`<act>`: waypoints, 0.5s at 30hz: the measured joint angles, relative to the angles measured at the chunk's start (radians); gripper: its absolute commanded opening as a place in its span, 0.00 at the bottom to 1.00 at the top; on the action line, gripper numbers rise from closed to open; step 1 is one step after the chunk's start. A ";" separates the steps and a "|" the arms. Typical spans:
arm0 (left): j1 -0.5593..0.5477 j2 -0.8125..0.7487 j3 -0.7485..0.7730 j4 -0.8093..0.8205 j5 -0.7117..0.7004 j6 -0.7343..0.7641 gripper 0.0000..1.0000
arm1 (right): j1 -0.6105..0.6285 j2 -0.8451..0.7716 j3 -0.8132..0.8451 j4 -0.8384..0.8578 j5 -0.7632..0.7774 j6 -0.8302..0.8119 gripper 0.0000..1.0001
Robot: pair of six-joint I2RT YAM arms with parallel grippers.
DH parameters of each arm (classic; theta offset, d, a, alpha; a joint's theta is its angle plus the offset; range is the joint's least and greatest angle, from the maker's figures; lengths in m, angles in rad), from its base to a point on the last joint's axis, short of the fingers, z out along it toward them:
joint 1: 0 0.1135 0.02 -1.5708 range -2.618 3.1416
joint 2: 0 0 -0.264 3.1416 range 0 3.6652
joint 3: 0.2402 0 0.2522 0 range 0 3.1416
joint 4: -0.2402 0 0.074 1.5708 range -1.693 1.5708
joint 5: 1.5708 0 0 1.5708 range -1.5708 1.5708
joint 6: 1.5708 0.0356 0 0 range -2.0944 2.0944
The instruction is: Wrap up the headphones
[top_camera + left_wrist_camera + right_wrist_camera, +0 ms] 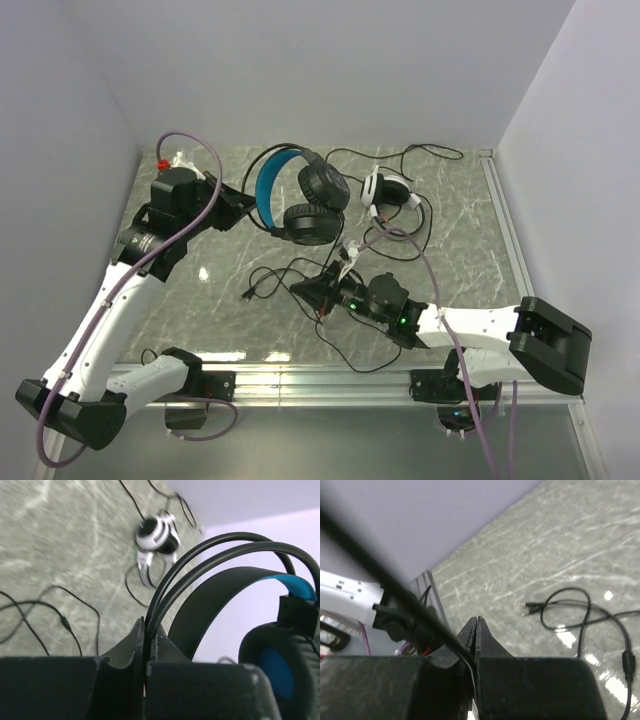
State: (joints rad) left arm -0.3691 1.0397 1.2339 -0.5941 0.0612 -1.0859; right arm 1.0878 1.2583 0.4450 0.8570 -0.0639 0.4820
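**Headsets and tools in three views**

Top external view. The left tool [240,205], left of centre, is closed on the black headset [272,185]. The headset's blue band arches just beside the tool, and its two ear cups sit toward the middle of the frame. The white headset [386,190] rests on the bench [470,250], right of centre and near the far wall. The right tool [305,290], below centre, is closed among black cabling. A loose cable [249,293] ends just to its left.

Left wrist view. The left tool [148,630], at bottom centre, has its jaws pressed together on the two thin arched wires of the black headset [225,592]. The blue-lined band and one ear cup fill the right side. The white headset [157,534], blurred, lies on the bench [50,540] at upper centre, well apart.

Right wrist view. The right tool [476,627], at bottom centre, is clamped on the held cable [380,575], which runs straight from the upper left down between the fingers. The loose cable [580,605] loops on the bench [530,545] at right, its plugs pointing left. Which headset either cable belongs to cannot be told.
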 measured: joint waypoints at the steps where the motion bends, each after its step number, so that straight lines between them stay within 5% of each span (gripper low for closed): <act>1: 0.004 -0.002 0.000 0.000 0.033 0.000 0.00 | -0.010 -0.002 0.000 0.009 -0.001 0.001 0.01; 15: 0.032 -0.019 0.027 -0.005 0.256 0.010 0.00 | -0.245 0.034 -0.029 0.085 -0.117 0.073 0.09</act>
State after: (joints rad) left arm -0.3367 1.0210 1.2613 -0.5987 0.3172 -1.0760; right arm 0.8429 1.2922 0.4156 0.9421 -0.1810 0.5549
